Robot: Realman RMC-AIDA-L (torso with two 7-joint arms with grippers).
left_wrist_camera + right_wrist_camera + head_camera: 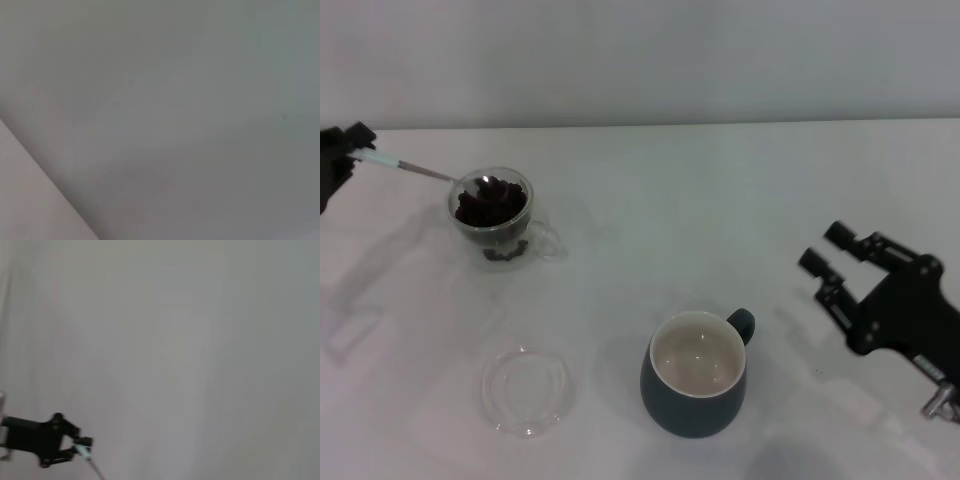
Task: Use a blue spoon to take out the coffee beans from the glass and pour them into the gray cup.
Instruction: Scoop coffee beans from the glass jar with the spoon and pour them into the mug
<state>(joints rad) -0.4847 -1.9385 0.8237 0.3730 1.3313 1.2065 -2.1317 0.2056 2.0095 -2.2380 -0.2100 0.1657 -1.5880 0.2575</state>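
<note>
At the far left edge of the head view my left gripper (352,150) is shut on the pale blue handle of the blue spoon (402,167). The spoon slants down to the right, its bowl resting in the coffee beans (488,201) inside the glass (492,215), which stands on the white table. The gray cup (695,373), cream inside and empty, stands nearer the front, right of centre, its handle pointing back right. My right gripper (831,252) is open above the table at the right, apart from everything. The right wrist view shows the left gripper (80,446) holding the spoon (89,458) from afar.
A flat clear glass saucer (526,390) lies on the table in front of the glass, left of the gray cup. The white table (720,200) ends at a pale wall behind. The left wrist view shows only blank grey surface.
</note>
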